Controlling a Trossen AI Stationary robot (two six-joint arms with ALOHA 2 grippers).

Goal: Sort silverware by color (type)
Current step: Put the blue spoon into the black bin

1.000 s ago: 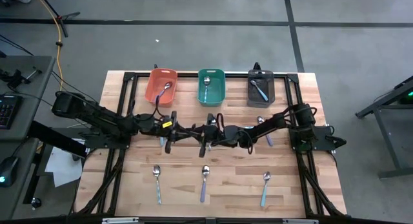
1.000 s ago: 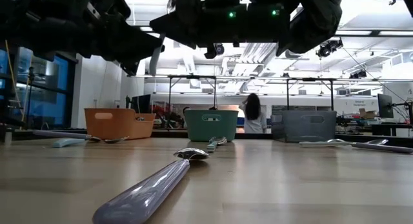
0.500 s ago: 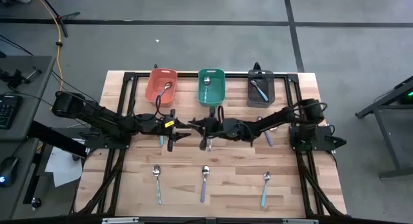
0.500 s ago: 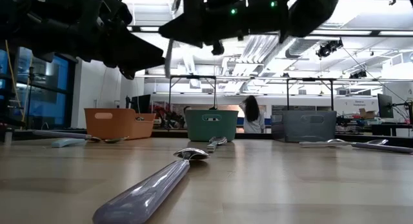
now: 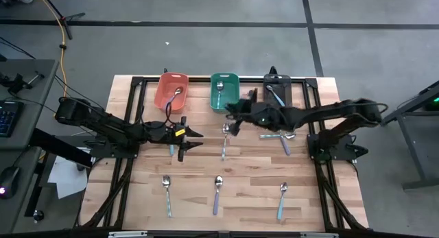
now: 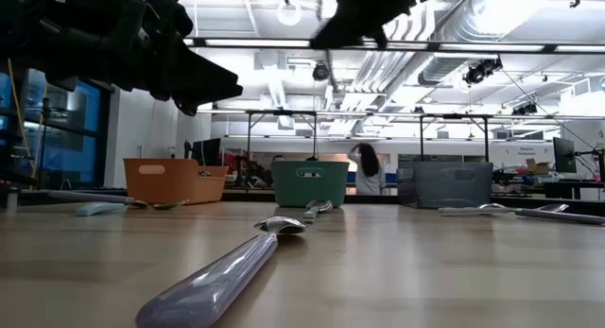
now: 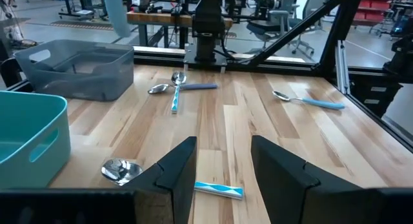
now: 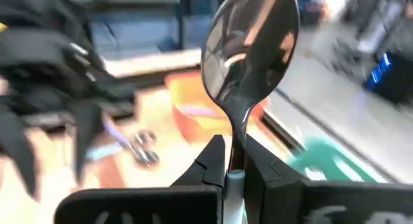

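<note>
Bins from above: orange bin, teal bin and grey bin each hold one spoon; other spoons lie on the table; right wrist view: right gripper clamps an upright spoon; left wrist view: left gripper gapes empty.

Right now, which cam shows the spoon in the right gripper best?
Right wrist view: the spoon fills the frame, bowl up, neck pinched in the right gripper. High view shows only the gripper near the teal bin. Low and left wrist views don't show it clearly.
</note>
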